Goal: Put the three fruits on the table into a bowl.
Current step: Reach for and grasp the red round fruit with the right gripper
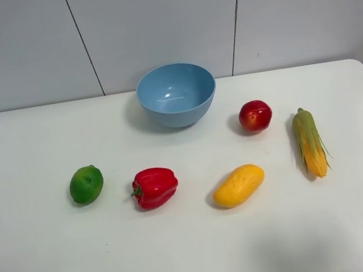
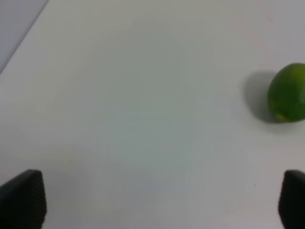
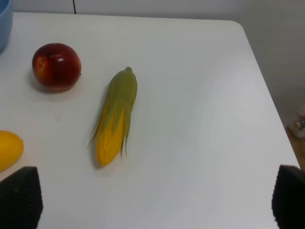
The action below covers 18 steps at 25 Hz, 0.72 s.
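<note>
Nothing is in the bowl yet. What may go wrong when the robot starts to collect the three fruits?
1. The red bell pepper lies between the lime and the mango, so it might be taken for a fruit.
2. The corn cob lies near the peach, so a grasp there may knock it.
3. The round lime and peach may roll if nudged.

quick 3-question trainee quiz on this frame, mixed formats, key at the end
1. True or false: the bowl already holds a fruit.
2. Which lies nearest the corn cob? A) bell pepper B) peach C) bowl
3. Fill in: the left wrist view shows just one fruit, the ____.

Key: 1 false, the bowl is empty; 2 B; 3 lime.
</note>
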Motion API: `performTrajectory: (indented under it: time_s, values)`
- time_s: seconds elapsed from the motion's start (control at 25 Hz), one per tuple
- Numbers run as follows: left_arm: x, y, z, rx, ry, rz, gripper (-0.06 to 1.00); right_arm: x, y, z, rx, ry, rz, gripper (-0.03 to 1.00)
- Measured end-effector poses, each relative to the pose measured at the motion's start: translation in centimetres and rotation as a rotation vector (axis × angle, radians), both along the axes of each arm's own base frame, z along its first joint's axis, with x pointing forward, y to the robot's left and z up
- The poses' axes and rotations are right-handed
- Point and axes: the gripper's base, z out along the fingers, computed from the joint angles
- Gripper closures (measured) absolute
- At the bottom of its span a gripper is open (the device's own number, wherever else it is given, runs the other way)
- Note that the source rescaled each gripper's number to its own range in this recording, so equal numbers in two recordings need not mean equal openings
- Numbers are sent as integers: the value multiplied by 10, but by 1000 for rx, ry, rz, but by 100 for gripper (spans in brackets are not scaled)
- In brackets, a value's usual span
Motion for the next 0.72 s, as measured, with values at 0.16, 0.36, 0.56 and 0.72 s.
performTrajectory:
  time_s: [0.16,0.36,0.56,0.72]
  values:
    - [0,0,0,0,0,0,-6,0,0,0,0,0,0,6]
    - [0,0,0,0,0,0,-6,0,0,0,0,0,0,6]
    - [0,0,0,0,0,0,-6,0,0,0,0,0,0,6]
    - [0,0,0,0,0,0,-6,0,0,0,0,0,0,6]
